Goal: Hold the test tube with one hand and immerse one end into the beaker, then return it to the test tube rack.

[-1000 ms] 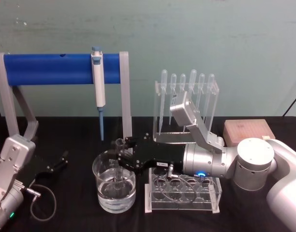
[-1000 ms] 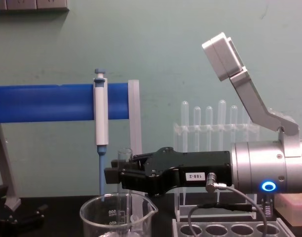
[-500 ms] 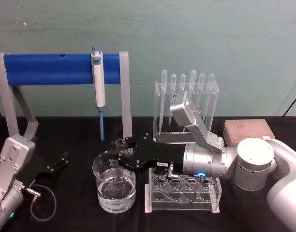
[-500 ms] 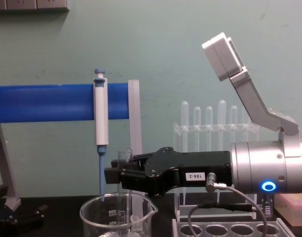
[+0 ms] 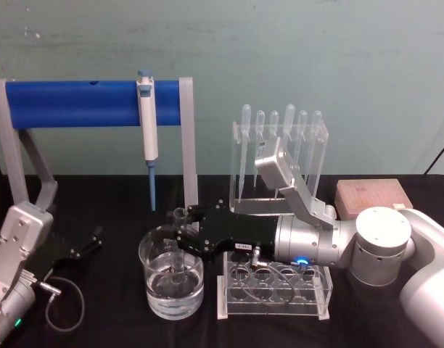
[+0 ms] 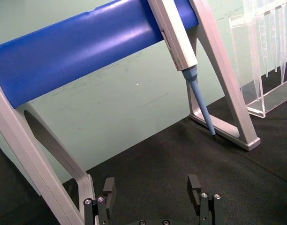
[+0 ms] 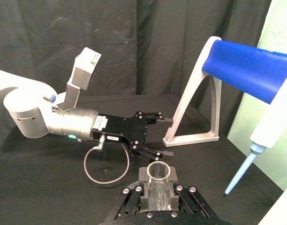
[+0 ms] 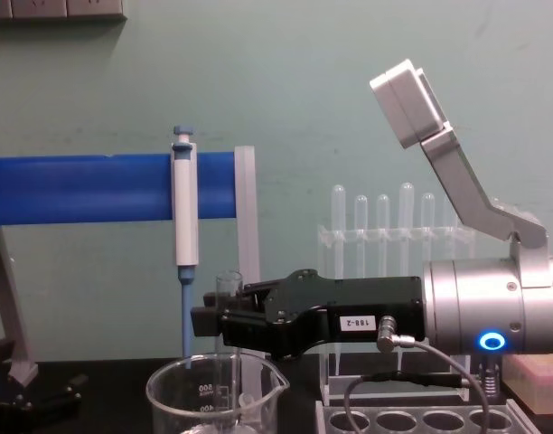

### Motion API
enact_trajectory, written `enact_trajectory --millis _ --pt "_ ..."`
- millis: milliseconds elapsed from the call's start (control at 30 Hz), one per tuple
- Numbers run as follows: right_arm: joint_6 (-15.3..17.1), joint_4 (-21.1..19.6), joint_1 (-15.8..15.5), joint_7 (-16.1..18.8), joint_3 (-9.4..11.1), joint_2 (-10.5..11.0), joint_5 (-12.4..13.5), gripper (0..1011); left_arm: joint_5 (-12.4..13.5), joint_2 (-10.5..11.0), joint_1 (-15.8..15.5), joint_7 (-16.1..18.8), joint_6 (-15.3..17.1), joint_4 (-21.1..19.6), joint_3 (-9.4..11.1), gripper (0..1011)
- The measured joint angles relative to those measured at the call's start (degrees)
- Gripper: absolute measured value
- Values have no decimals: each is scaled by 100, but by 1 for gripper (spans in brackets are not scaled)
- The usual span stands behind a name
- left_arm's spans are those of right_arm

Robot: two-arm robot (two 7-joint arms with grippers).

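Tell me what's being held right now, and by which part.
The right gripper holds the test tube near its top, just below the rim. The left gripper is open and empty.

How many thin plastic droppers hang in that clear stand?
6 thin clear plastic droppers, in one row across the clear acrylic stand, behind the right arm, which hides some lower ends.
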Motion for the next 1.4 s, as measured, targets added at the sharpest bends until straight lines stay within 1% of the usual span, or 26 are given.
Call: enact_trajectory --millis 1400 --pt "0 0 0 0 0 0 0 228 0 0 0 0 0 0 0 1000"
